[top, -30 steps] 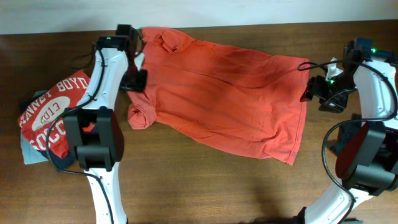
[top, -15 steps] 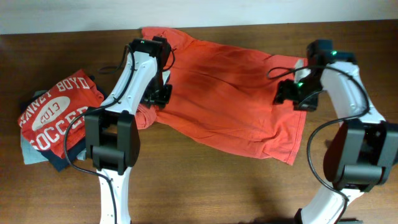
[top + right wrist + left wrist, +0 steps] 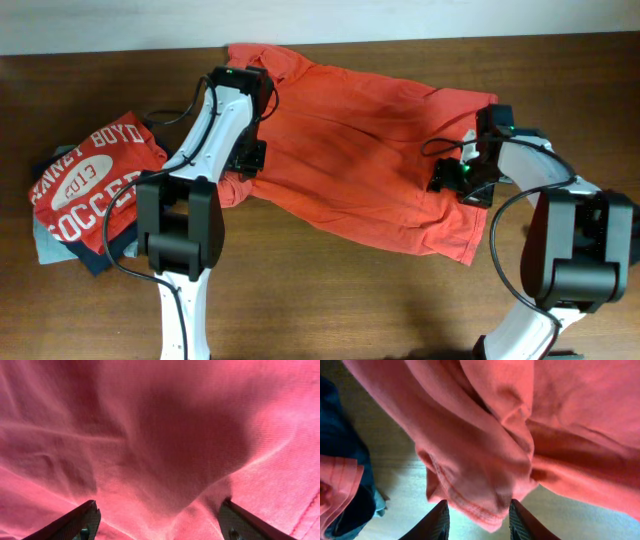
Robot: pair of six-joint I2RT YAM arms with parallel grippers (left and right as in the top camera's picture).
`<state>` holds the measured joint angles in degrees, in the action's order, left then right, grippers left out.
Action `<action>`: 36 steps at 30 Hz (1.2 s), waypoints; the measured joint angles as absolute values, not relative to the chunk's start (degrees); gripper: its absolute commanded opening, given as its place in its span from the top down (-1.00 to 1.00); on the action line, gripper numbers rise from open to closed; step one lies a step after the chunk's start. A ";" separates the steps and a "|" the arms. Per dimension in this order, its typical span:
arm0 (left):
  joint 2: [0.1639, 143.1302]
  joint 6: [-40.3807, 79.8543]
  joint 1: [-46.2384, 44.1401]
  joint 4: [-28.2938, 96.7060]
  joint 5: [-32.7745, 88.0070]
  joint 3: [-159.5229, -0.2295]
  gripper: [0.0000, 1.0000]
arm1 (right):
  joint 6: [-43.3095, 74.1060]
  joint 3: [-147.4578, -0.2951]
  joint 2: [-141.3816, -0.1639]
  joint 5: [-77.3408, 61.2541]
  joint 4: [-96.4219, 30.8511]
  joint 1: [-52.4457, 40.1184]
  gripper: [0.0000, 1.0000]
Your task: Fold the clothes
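Observation:
The big orange-red shirt (image 3: 370,150) of the clothes lies spread across the table, collar at the back left. My left gripper (image 3: 245,158) sits over its bunched left sleeve. In the left wrist view the left gripper (image 3: 479,520) stands partly open, and the sleeve's folded hem (image 3: 482,507) bulges between the fingers. My right gripper (image 3: 455,180) is over the shirt's right part. In the right wrist view it (image 3: 160,520) is wide open just above wrinkled fabric (image 3: 165,435), holding nothing.
A pile of other clothes lies at the left: a red tee with white print (image 3: 90,185) on top, navy (image 3: 95,262) and pale grey-blue (image 3: 50,245) pieces under it. Bare wooden table (image 3: 330,295) runs along the front. The table's back edge (image 3: 400,40) is just behind the shirt.
My left gripper has moved from the shirt's left edge inward to the sleeve. My right gripper has come in from beyond the shirt's right edge onto the fabric, and its jaws have widened.

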<state>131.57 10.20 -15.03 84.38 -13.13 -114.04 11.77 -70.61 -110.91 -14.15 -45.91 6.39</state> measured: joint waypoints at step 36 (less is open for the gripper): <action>119.20 11.77 -1.52 79.29 -21.76 -107.39 0.53 | 18.31 -69.76 -110.48 0.23 -50.52 13.04 0.63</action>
